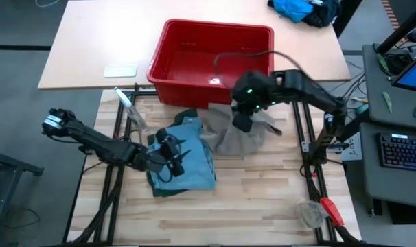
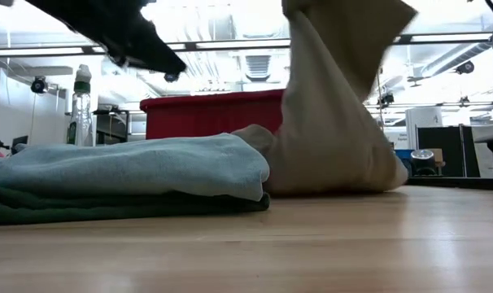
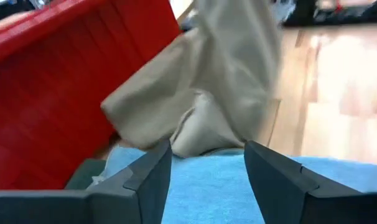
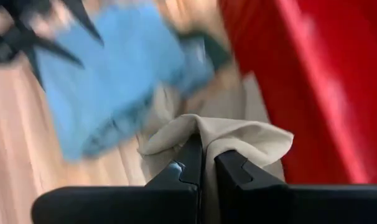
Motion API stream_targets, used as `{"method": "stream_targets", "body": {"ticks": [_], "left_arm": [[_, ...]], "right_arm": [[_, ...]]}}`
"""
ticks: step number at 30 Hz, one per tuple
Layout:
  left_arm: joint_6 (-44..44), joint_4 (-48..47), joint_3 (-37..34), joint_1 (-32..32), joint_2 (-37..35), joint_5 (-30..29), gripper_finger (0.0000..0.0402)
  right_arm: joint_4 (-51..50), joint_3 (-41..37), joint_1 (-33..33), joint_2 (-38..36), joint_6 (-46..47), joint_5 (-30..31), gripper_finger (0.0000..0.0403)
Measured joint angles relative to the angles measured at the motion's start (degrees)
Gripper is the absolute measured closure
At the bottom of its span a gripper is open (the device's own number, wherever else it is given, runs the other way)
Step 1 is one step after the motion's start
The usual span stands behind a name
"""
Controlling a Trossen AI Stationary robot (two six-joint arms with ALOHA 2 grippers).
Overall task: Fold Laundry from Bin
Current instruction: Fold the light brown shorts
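**Khaki piece partly lifted while the folded stack waits**

Nearest the table's (image 1: 263, 219) front edge, the left gripper (image 1: 172, 156) hovers over the folded stack, its fingers (image 3: 145, 180) parted and holding nothing. Under it the blue piece (image 1: 191, 154) lies flat on the green shorts (image 2: 108, 207), squared up near the table's middle, apparently a finished fold left out of the way. The front strip of the table is bare wood, giving room to lay out the next garment.

Just behind the stack, the right gripper (image 4: 204, 165) is clenched on a bunched edge of the khaki piece (image 1: 246, 137) and holds it up so it hangs, its lower part resting on the table and touching the stack's far corner. Lifting probably lets it drape open before spreading.

Farthest back, the bin (image 1: 211, 58) sits against the table's rear edge and appears empty. Its near wall crowds the khaki piece.
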Motion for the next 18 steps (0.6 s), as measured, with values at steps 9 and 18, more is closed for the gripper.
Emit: {"method": "stream_targets", "body": {"ticks": [9, 18], "left_arm": [[4.4, 8.7, -0.1, 2.7, 8.8, 1.4, 0.0164], [5.0, 8.9, -0.1, 2.6, 9.0, 1.8, 0.0155]], "right_arm": [[-5.6, -18.1, 0.8, -0.4, 5.2, -3.9, 0.0394], [6.1, -40.6, 4.5, -0.8, 8.6, -7.7, 0.0392]]}}
